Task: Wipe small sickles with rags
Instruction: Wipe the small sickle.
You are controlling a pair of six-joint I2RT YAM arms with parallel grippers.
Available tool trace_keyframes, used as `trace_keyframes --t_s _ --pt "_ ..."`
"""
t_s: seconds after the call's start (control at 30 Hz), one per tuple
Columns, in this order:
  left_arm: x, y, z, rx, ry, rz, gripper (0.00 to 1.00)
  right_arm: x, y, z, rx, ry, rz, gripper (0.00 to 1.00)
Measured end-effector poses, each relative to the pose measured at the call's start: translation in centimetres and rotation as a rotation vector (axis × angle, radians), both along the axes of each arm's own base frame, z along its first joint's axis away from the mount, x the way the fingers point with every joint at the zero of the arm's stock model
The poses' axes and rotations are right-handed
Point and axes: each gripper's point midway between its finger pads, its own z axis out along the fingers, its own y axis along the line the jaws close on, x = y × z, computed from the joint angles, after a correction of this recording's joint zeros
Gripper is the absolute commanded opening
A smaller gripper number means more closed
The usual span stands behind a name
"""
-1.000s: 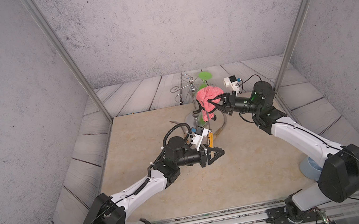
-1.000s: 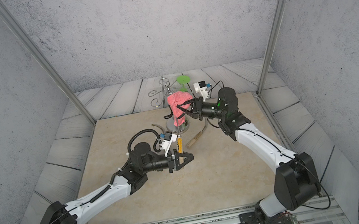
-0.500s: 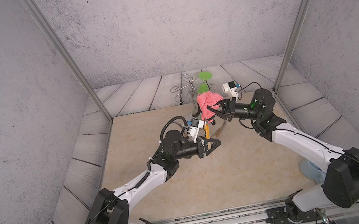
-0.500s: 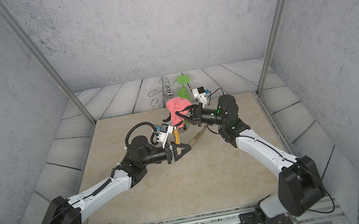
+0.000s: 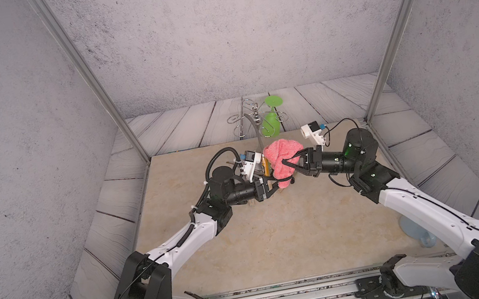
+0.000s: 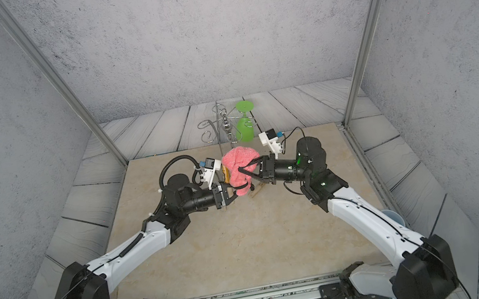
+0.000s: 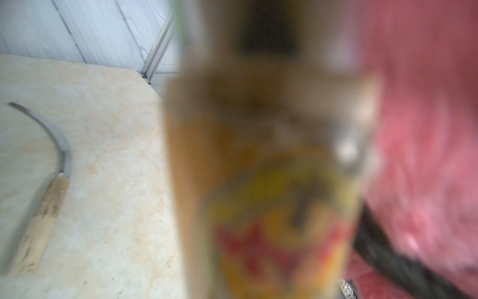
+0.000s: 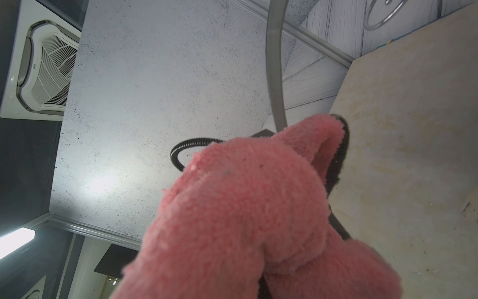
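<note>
Over the middle of the tabletop (image 6: 249, 248) the left gripper (image 6: 230, 193) clamps a sickle (image 6: 226, 174) upright by its handle, while the right gripper (image 6: 244, 169) pinches a bunched pink rag (image 6: 238, 160) right against it, with a chrome stand (image 6: 226, 125) and a green goblet (image 6: 245, 131) just behind.

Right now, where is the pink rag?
In a top view the pink rag is gripped by the right end effector, right beside the sickle in the left end effector, just in front of the chrome stand.
</note>
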Motion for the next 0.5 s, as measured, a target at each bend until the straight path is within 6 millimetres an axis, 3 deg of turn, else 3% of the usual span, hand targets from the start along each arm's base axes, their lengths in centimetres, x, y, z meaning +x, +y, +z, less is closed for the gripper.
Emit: trace_keyframes --t_s 0.27,0.5 --pt "-0.7 1.6 -1.1 0.112 0.012 0.055 0.0 -1.5 -2.2 -0.5 -0.242 -0.064 -0.071 0.11" --pt "-3.2 2.3 -5.8 0.358 0.033 0.086 0.0 -1.9 -4.8 -0.6 -0.456 -0.137 -0.153 0.11"
